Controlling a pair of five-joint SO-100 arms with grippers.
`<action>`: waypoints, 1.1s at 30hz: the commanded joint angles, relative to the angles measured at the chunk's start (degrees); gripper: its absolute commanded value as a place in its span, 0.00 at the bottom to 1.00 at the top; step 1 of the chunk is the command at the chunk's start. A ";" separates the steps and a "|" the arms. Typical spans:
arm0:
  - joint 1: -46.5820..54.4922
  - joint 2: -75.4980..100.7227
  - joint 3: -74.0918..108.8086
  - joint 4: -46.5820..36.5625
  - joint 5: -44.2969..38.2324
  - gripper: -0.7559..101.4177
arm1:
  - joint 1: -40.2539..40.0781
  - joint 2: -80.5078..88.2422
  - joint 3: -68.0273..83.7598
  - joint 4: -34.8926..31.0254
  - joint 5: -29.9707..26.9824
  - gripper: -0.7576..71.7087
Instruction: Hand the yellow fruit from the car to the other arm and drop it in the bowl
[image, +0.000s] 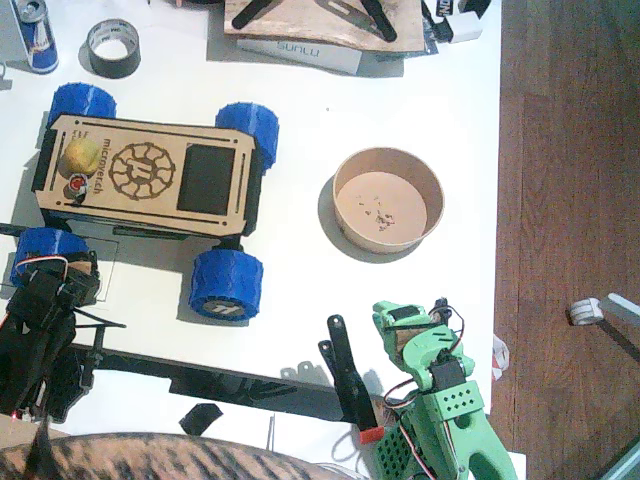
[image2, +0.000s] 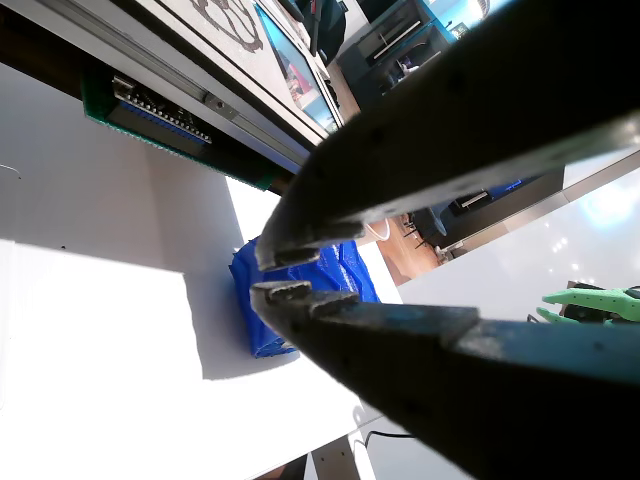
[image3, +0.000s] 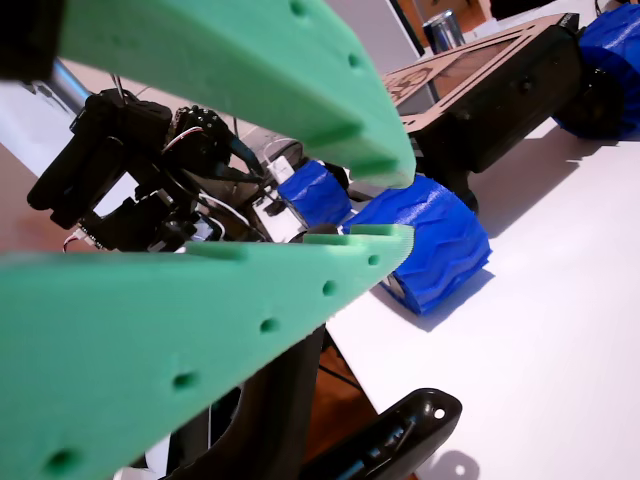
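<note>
Nearest the bottom edge of the fixed view stand two arms: the black left arm (image: 40, 340), folded low at the table's corner, and the other arm (image: 440, 400), bright green plastic with a perforated body and red and black wires showing. The left gripper (image2: 270, 275), two dark tapered fingers with toothed tips, has its jaws nearly pressed together with only a thin slit between them and nothing in it. The right gripper (image3: 385, 210), two broad green fingers dotted with small holes, stands a little spread and empty. Between the arms a black bar (image: 220, 380) lies across the white table (image: 300, 110). Further in sits one car (image: 150, 180), a flat light plywood deck engraved with a gear emblem and lettering, carrying one black rectangular panel and rolling on four chunky ribbed blue wheels. One yellow fruit (image: 82, 155), small, round and dull yellow-tan, rests on the deck at the car's left end, well apart from both grippers. To the right of the car stands one bowl (image: 388, 199), round, shallow, tan with a thick rim and a few crumbs inside. At the far edge lie one black tape roll (image: 113, 48), one drink can (image: 38, 35) and a wooden board (image: 325, 22).
</note>
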 joint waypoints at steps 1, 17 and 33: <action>-0.62 5.36 4.48 0.53 -0.18 0.01 | -0.35 0.35 -0.35 -0.70 -0.62 0.01; -0.62 5.36 4.48 0.53 -0.18 0.01 | -0.35 0.35 -0.35 -0.70 -0.53 0.01; -0.62 5.36 4.48 0.53 -0.18 0.01 | -1.41 0.35 -0.35 -0.53 -0.35 0.01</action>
